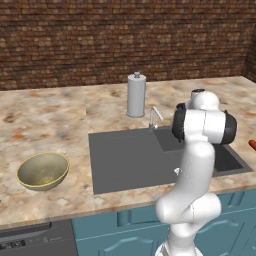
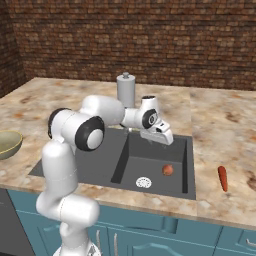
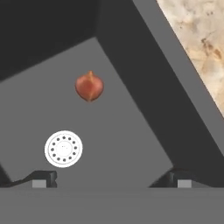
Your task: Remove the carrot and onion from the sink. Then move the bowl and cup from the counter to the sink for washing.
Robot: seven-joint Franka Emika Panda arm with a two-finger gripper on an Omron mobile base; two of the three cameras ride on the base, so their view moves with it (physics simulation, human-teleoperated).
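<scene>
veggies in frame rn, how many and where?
2. The onion lies on the sink basin floor beside the drain. The carrot lies on the counter right of the sink. Part of the basin is hidden.

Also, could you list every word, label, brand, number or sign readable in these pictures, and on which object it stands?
None can be read.
Dishwasher panel: small pale marks, too blurred to read.
Bowl, onion, carrot, paper towel holder: no text.

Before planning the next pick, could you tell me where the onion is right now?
The onion lies on the floor of the sink basin, just right of the white drain in the right base view; the hand view shows it beyond the drain.
</scene>
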